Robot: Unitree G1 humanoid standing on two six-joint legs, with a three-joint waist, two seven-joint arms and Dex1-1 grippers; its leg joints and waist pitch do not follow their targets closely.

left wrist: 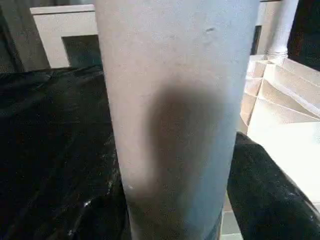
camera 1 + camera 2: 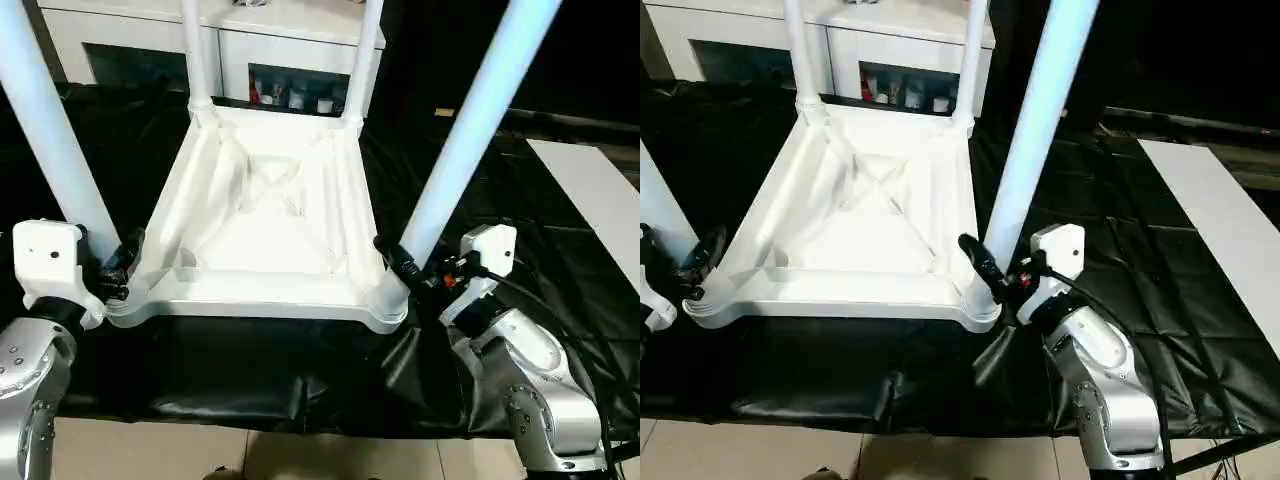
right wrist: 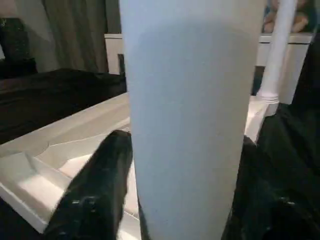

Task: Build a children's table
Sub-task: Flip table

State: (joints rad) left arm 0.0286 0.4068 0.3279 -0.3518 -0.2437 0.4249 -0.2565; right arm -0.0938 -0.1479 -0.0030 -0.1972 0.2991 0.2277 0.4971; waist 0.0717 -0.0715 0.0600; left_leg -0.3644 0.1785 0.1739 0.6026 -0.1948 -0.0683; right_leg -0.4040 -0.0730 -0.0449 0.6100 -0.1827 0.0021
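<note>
Currently, left to right: left gripper (image 2: 112,268) is clamped on the near-left leg (image 2: 48,120) just above its corner socket. The tabletop (image 2: 262,215) lies upside down on black sheeting (image 2: 250,370), ribbed underside up, with the two far legs (image 2: 196,50) standing upright in their sockets in front of the white cabinet (image 2: 130,35). Right gripper (image 2: 400,265) pinches the near-right leg (image 2: 475,125) low down, a black finger (image 3: 95,190) on either side; the leg sits in the near-right socket (image 2: 388,300).
</note>
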